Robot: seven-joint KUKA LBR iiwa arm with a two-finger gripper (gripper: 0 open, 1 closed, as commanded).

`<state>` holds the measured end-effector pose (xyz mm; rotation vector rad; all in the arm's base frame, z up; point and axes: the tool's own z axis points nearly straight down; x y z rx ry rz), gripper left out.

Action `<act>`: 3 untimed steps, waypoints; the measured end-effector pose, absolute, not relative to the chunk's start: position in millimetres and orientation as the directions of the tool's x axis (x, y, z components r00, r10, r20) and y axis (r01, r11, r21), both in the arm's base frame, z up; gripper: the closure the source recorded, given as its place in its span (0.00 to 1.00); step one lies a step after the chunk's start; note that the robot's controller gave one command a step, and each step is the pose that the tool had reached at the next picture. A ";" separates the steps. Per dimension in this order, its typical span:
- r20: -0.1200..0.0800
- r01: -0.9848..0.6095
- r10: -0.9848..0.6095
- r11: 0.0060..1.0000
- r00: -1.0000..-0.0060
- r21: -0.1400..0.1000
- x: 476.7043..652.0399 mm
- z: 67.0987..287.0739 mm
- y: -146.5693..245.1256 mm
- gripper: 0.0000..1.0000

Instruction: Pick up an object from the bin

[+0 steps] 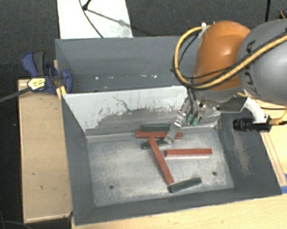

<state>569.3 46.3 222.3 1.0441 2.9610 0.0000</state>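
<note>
Front bar: a short dark green bar [184, 185] lies closest to the viewer, by the front wall of the grey metal bin [114, 188]. It is well apart from the claw, on the viewer's side of it.
Claw: the slim metal claw [172, 135] points down and slants toward the view's left, low over the back of the bin floor.
Claw state: I cannot tell whether it is wide or narrow; nothing can be seen gripped in it.
Thing at the claw: a flat red-brown bar [152, 133] lies crosswise at the back, its right end at the claw tip. Whether they touch cannot be made out.
Behind that: a dark green strip [153, 128] lies just beyond the red-brown bar, near the foot of the back wall.
Toward the viewer: a long red-brown stick [162, 164] starts just beside the claw and runs forward along the floor.
Crosswise below the claw: a red bar with a pale upper face [188, 153] lies near the claw tip, on the viewer's side.
Done so far: by my reading, the claw has been brought down to the back cluster, and every bar appears to lie on the floor.
Left to do: a firm grip and the lift out, neither yet shown.
</note>
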 end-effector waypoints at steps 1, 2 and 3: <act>0.005 0.667 0.667 0.745 -0.745 -0.006 530.7 97.4 2.4 0.00; -0.003 0.659 0.659 0.752 -0.752 0.001 562.9 68.4 -23.0 0.00; -0.002 0.659 0.659 0.753 -0.752 0.001 562.2 70.5 -21.1 1.00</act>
